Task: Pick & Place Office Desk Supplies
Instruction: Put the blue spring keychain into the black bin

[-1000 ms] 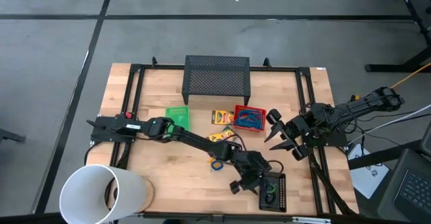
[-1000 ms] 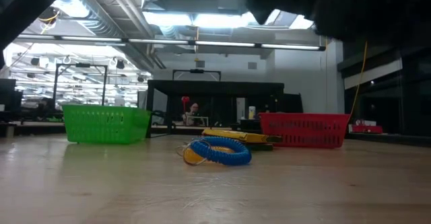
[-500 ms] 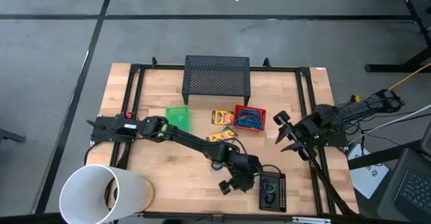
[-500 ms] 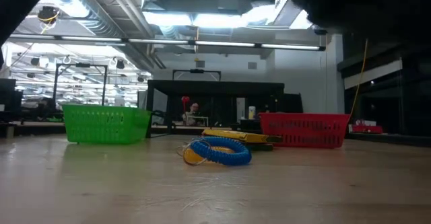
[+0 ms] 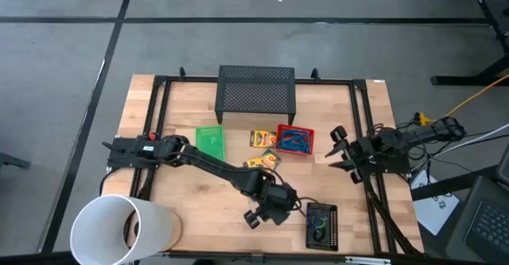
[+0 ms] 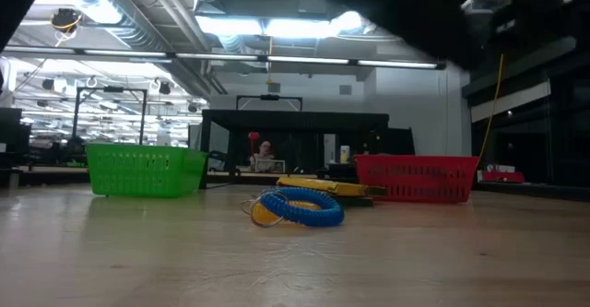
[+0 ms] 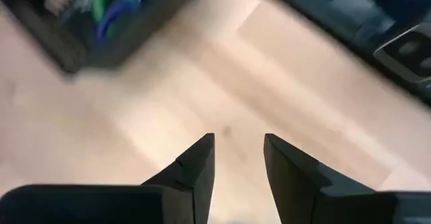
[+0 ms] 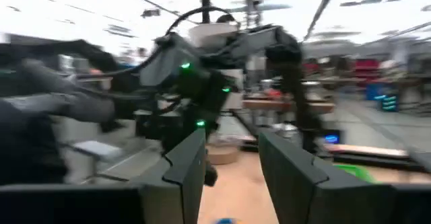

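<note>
Two yellow crayon boxes [image 5: 261, 149] are lying mid-table beside the red tray [image 5: 295, 141], which is holding a blue cord bundle [image 5: 293, 143]. Left gripper [image 5: 262, 216], fingers apart and empty, is hovering beside the black tray [image 5: 321, 225] containing rubber-band rings [image 5: 317, 227]. Right gripper [image 5: 337, 148], fingers parted and empty, is waiting at the right edge.

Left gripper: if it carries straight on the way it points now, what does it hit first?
Bare tabletop, most likely. The left gripper is open and empty, pointing down at wood just beside the black tray; nothing else lies between, though depth is hard to judge.
</note>
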